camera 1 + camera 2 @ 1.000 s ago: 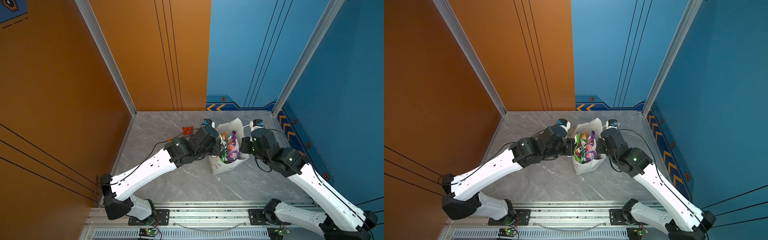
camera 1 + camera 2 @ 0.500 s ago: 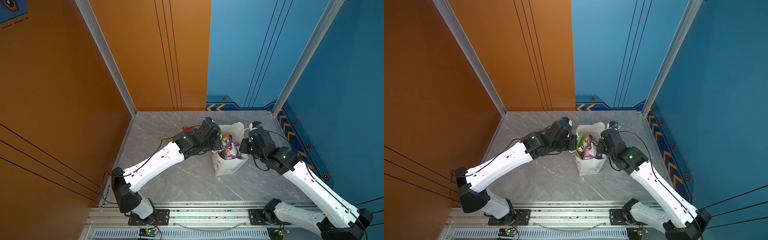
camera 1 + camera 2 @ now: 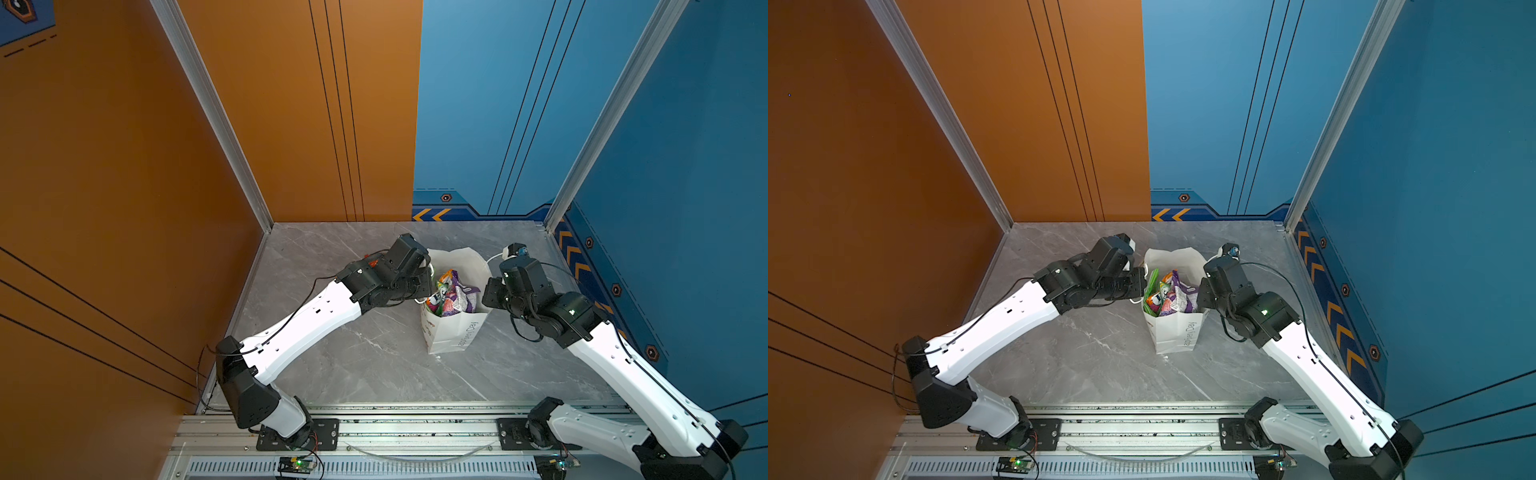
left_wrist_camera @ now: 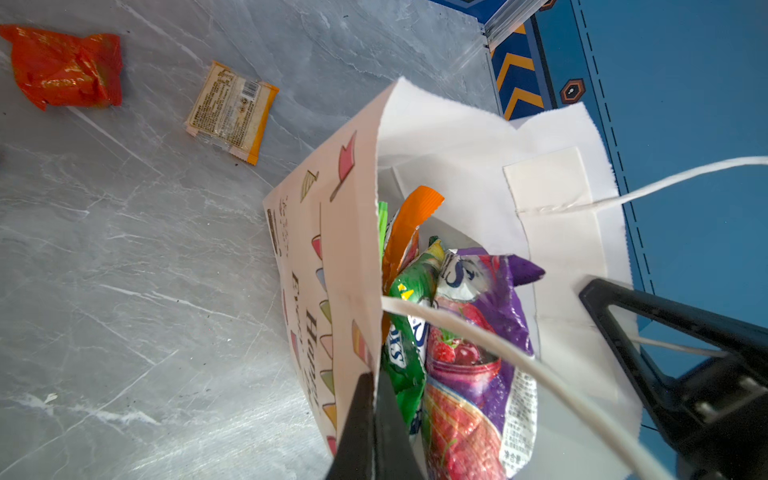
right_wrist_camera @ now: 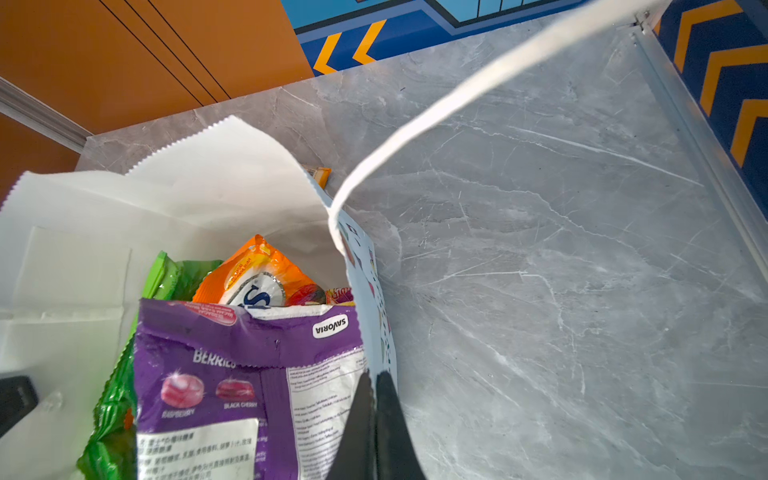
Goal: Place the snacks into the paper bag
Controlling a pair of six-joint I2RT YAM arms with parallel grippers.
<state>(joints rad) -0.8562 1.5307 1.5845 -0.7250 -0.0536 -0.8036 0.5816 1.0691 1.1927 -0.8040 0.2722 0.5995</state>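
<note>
Near the middle of the grey bench (image 3: 353,365) the paper bag (image 3: 453,332) stands upright and open, a purple packet (image 5: 232,374) topping the snacks inside. The left fingers (image 4: 357,415) pinch one wall's rim, the right fingers (image 5: 357,415) the opposite wall's (both pressed tight on paper). A small orange packet (image 4: 230,111) and a red packet (image 4: 66,66) lie on the bench outside it.
</note>
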